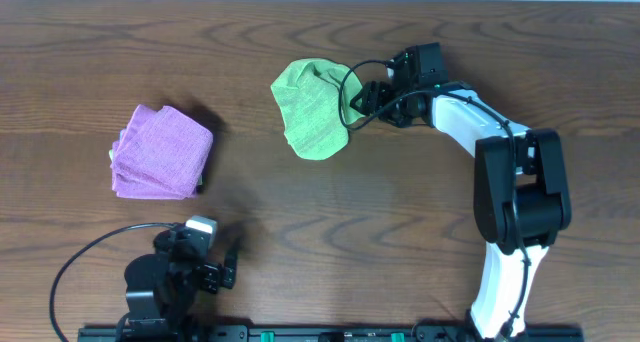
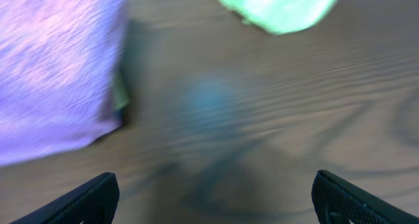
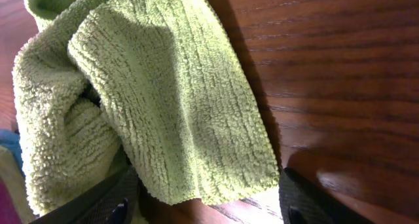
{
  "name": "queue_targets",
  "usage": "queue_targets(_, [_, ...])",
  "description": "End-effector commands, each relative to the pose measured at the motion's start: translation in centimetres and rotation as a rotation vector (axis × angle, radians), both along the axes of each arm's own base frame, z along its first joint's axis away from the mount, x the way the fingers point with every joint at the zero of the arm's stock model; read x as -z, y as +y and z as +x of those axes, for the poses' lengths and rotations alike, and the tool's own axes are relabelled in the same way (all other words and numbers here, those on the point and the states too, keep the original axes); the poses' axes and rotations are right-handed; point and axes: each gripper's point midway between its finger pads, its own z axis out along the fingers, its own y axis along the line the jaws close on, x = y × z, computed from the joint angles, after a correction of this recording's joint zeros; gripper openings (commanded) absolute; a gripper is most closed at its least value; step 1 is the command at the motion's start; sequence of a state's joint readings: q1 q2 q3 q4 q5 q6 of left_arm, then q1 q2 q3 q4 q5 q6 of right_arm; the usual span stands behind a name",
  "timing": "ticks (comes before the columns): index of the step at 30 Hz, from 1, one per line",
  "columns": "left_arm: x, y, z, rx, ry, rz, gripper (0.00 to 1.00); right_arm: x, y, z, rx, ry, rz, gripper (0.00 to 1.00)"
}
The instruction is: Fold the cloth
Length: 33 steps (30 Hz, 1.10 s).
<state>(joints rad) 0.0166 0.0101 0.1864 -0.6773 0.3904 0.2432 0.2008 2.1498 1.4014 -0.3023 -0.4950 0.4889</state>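
The lime-green cloth (image 1: 312, 107) lies bunched and partly doubled over on the wooden table, at the centre toward the back. In the right wrist view the cloth (image 3: 163, 99) fills the left half, ribbed and rumpled, its lower corner hanging between my fingers. My right gripper (image 1: 355, 102) is at the cloth's right edge, low over the table. The right gripper (image 3: 206, 198) is open, its jaws straddling that corner, with a gap still showing at the right finger. My left gripper (image 1: 210, 252) rests near the front edge, and the left gripper (image 2: 216, 185) is open and holds nothing.
A folded purple-pink cloth bundle (image 1: 160, 152) sits at the left of the table; the bundle (image 2: 52, 67) is blurred in the left wrist view, with the green cloth (image 2: 281, 8) far beyond. Black cables trail by the left arm's base (image 1: 150, 292).
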Motion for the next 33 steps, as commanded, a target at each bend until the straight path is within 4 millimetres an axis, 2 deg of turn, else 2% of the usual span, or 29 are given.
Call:
queue_targets(1, [-1.3,-3.0,-0.7,0.163,-0.038,-0.098,0.95,3.9,-0.4,-1.4,0.025,0.093,-0.05,0.66])
queue_targets(4, [-2.6,-3.0,0.1,0.147,-0.091,-0.125,0.95,3.9,-0.5,-1.4,0.025,0.097,-0.053,0.63])
queue_targets(10, [-6.8,-2.9,1.8,0.067,-0.2,-0.298,0.95,4.5,-1.0,-1.3,0.04,0.095,-0.081,0.46])
queue_targets(12, [-7.9,-3.1,2.0,0.061,-0.216,-0.361,0.95,5.2,-1.0,-1.5,0.039,0.11,-0.084,0.38])
queue_targets(16, [-10.5,-4.7,1.4,0.117,-0.21,-0.552,0.95,6.2,-1.0,-1.7,0.038,0.128,-0.085,0.29])
queue_targets(18, [-11.1,-4.9,1.3,0.113,-0.194,-0.618,0.95,6.5,-1.0,-1.7,0.037,0.13,-0.086,0.21])
queue_targets(21, [-11.9,-4.7,1.5,0.079,-0.185,-0.696,0.95,6.6,-1.0,-1.7,0.037,0.13,-0.087,0.02])
queue_targets(22, [-12.3,-4.5,1.7,0.062,-0.192,-0.722,0.95,6.6,-1.0,-1.8,0.034,0.13,-0.088,0.01])
queue_targets(25, [-12.6,-3.5,2.3,-0.035,-0.165,-0.825,0.95,6.4,-1.7,-2.3,0.027,0.149,-0.1,0.01])
queue_targets(28, [-11.8,-2.9,2.7,-0.108,-0.115,-0.873,0.95,5.6,-2.8,-3.0,0.013,0.167,-0.131,0.01])
queue_targets(33, [-9.6,-1.9,3.5,-0.253,-0.002,-0.952,0.95,2.4,-4.8,-3.5,0.026,0.152,-0.197,0.01])
